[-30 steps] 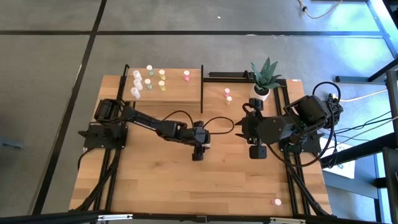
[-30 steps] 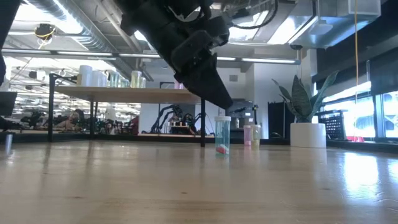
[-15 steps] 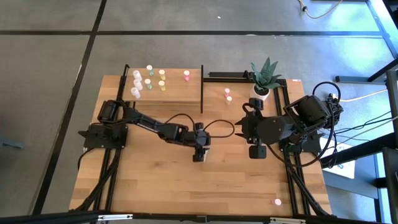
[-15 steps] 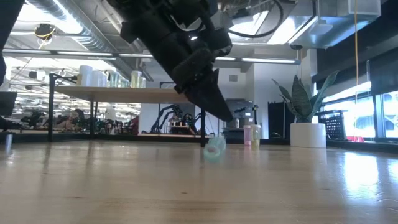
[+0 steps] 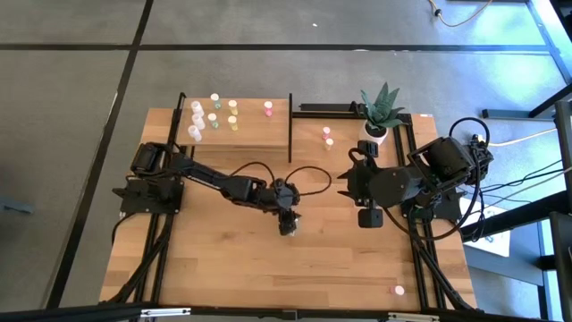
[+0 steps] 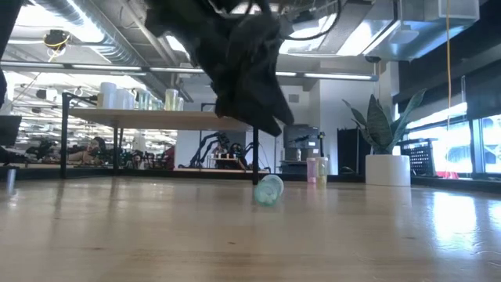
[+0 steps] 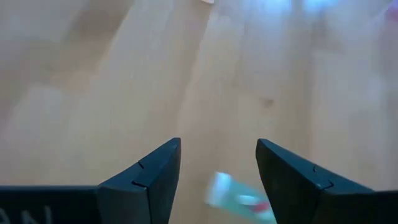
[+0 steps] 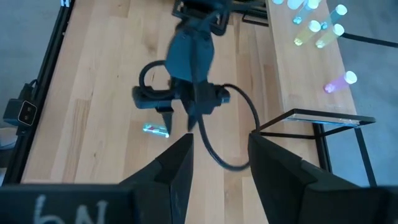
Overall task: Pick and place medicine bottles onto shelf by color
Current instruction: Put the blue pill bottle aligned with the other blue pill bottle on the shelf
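- Bottle point(image 6: 268, 189) lay tipped over on the counter point(image 5: 232, 259), mid-frame.
- Left hand point(image 5: 288, 222) hovered right over it, fingers apart, empty.
- Right hand point(image 5: 366, 217) waited center-right, parted, empty.

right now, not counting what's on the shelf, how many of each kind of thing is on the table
dark robot arms: 2
tiny medicine bottles off the shelf: 4
white-potted green plant: 1
raised light-wood shelf: 1
total: 8
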Robot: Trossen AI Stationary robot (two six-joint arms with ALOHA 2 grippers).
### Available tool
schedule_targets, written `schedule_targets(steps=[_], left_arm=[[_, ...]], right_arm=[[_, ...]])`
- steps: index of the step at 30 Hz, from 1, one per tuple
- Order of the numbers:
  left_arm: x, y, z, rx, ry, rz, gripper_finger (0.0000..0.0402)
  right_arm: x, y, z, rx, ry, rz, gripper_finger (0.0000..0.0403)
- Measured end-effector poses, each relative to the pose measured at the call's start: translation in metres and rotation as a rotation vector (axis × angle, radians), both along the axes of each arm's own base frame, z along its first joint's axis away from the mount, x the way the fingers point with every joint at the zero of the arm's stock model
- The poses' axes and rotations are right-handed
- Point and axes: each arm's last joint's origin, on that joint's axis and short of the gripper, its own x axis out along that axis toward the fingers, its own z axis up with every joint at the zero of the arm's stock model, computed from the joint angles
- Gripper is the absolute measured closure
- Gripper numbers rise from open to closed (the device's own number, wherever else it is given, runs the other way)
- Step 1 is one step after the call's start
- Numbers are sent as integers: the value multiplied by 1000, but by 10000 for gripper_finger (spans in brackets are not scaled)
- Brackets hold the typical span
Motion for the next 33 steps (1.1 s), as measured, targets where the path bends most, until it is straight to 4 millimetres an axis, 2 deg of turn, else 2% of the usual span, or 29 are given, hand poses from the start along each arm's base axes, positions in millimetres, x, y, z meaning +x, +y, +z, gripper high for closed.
schedule_targets(steps=[6,13,19,33], left_arm=[[-7,-18,3,-323,-4,293,200],[-21,-30,-7,-412,92,556,200],[-26,-37,-10,-420,127,591,200],[-24,-36,-9,-425,97,605,200]], right_arm=[[0,0,0,0,0,0,249],[2,1,2,12,-25,0,249],[3,2,3,23,-46,0,249],[5,2,5,35,-70,0,249]])
